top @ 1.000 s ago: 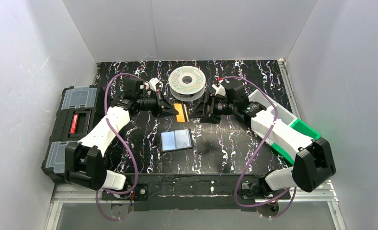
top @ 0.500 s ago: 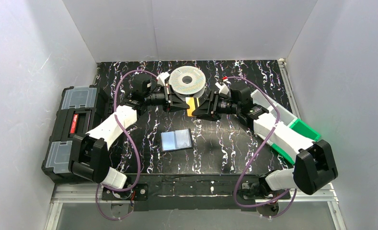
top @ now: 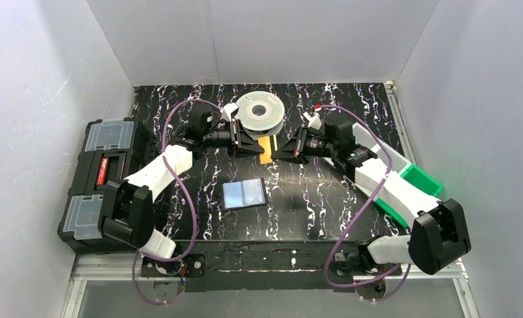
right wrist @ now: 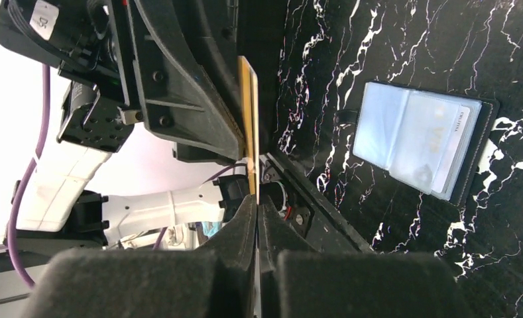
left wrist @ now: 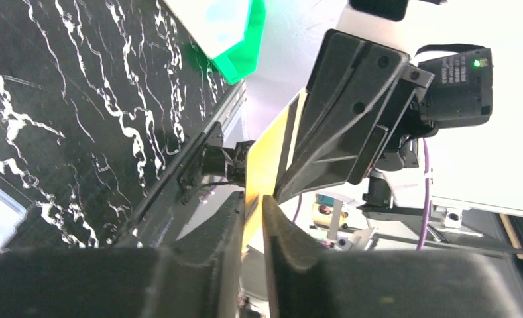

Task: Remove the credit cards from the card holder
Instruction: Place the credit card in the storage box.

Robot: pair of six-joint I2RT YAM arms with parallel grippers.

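The card holder (top: 244,194) lay open and flat on the counter (top: 325,205), bluish inside facing up. A pale card (right wrist: 437,149) sat tucked in one of its pockets. Beyond the holder, toward a white spool (top: 259,112), the orange card (top: 266,148) was held flat above the counter between both arms. The left tool (top: 253,146) was opening at one end of it, its fingers (left wrist: 282,265) releasing the card. The right tool (top: 276,154) faced it, clamped on the other end.

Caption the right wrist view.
Right jaws grip thin orange-tan plastic card beside left arm; open black card holder lies nearby.
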